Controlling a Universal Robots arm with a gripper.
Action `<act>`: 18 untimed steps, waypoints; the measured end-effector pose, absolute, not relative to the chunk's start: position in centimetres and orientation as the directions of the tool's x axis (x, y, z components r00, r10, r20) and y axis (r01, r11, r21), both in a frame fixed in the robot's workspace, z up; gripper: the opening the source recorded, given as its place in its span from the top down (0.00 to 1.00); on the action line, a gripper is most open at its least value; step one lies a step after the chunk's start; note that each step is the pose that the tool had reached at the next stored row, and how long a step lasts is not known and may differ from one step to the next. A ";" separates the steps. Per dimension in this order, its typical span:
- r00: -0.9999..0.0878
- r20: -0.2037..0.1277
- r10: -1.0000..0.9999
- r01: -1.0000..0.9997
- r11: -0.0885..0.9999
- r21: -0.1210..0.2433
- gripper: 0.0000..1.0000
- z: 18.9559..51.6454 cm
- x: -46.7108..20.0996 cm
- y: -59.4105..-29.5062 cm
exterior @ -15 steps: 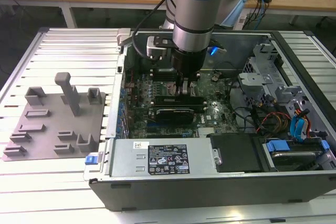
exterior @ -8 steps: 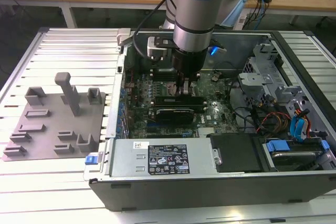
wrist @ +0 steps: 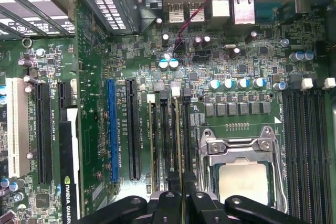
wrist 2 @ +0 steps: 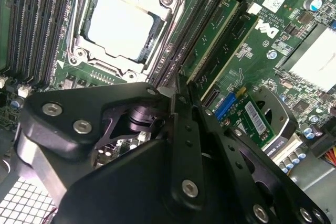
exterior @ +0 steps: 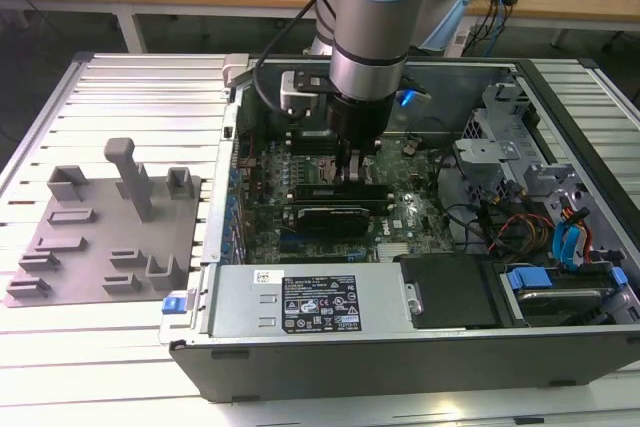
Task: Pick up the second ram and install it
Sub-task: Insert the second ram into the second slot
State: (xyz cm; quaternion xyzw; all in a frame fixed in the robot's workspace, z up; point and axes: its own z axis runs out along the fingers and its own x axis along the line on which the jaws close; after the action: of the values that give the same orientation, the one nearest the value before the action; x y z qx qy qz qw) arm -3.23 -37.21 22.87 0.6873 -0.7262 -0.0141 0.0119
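My gripper (exterior: 352, 177) reaches down into the open computer case (exterior: 300, 347), onto the memory slots beside the CPU socket (wrist: 239, 166). In the first wrist view the fingers (wrist: 167, 205) are shut on the thin top edge of the second ram (wrist: 178, 129). It stands upright in a black slot, seen edge on. In the second wrist view two green sticks stand in neighbouring slots. The one in line with my gripper (wrist 2: 180, 94) is the second ram (wrist 2: 212, 40). The other stick (wrist 2: 236, 51) sits just beyond it.
A grey plastic tray (exterior: 100, 237) with raised holders lies outside the case at the exterior view's left. A black graphics card (exterior: 335, 215) lies close in front of the gripper, and several empty black slots (wrist: 307, 140) flank the socket. Cables and drive bays (exterior: 540, 217) crowd the exterior view's right.
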 end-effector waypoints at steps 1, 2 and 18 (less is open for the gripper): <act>-0.055 -0.002 -0.998 -0.998 0.055 0.037 0.89 22.8 -3.2 -37.2; -0.055 -0.002 -0.998 -0.998 0.055 0.037 0.89 22.7 -3.2 -37.2; -0.055 -0.002 -0.998 -0.998 0.055 0.037 0.89 22.4 -3.5 -37.2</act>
State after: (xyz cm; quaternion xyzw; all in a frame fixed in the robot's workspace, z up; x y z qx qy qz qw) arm -3.46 -37.20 22.44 0.6873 -0.7262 -0.0141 0.0119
